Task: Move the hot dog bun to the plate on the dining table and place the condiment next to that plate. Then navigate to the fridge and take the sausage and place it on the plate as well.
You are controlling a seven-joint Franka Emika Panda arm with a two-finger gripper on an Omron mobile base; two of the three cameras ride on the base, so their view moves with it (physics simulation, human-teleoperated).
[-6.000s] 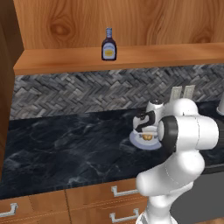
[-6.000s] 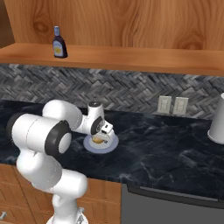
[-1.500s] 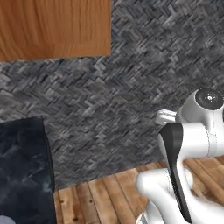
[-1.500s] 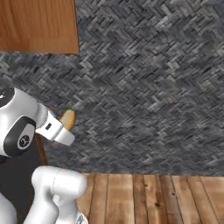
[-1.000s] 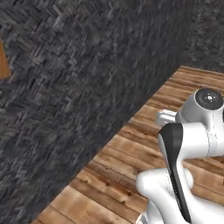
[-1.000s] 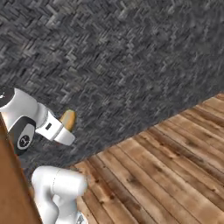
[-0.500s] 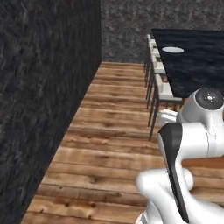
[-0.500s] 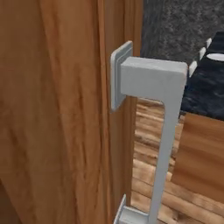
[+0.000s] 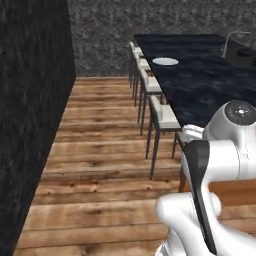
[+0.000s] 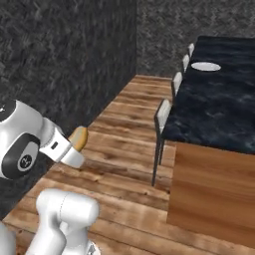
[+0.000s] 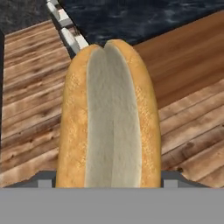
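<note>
Wood-floored kitchen, dining table point(image 9: 200, 75) stretching toward one o'clock with the plate point(image 9: 165, 61) far along it; my claw point(image 10: 74, 149) is clamped on the hot dog bun point(image 11: 109, 118), which could slip loose if the base jolts.

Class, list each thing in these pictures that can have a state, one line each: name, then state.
Hand: shut on the bun, carried above the wooden floor.
Bun: held in the hand, its split side facing the hand camera.
Plate: on the dining table, nothing on it.
Chairs: pushed in along the table.
</note>
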